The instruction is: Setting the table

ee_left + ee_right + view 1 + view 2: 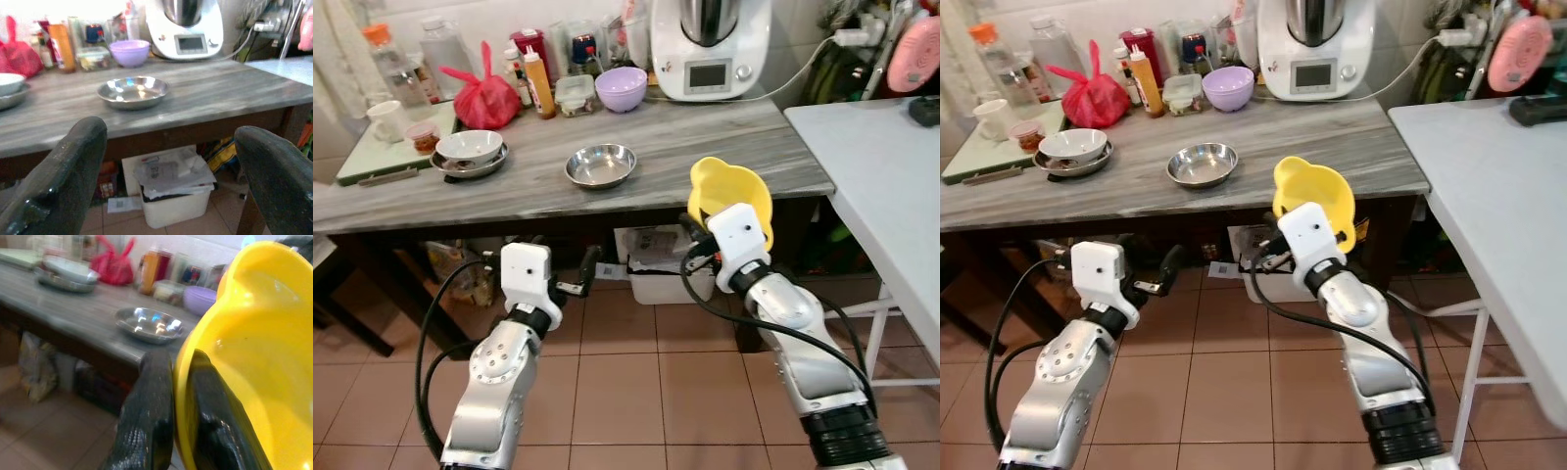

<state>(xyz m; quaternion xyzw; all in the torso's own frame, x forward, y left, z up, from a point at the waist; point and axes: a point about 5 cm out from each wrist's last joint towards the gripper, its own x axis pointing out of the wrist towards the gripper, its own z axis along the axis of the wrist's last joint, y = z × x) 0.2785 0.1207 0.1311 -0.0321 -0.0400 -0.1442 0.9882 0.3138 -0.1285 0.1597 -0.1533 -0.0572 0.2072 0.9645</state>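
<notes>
A yellow bowl (729,199) is held up at the front edge of the grey wooden table (724,142), with my right gripper (178,382) shut on its rim; the fingers (149,416) pinch the rim from both sides. A steel dish (600,164) lies on the table just to the bowl's left. My left gripper (570,279) is raised, in front of the table's front edge, open with nothing between its fingers (63,171). A white bowl on a steel plate (470,152) sits at the table's left.
At the back stand a purple bowl (621,88), a red bag (484,96), bottles, a mug (386,120) and a white kitchen machine (710,47). A white table (886,186) is at the right. A white bin (173,193) stands under the table on the tiled floor.
</notes>
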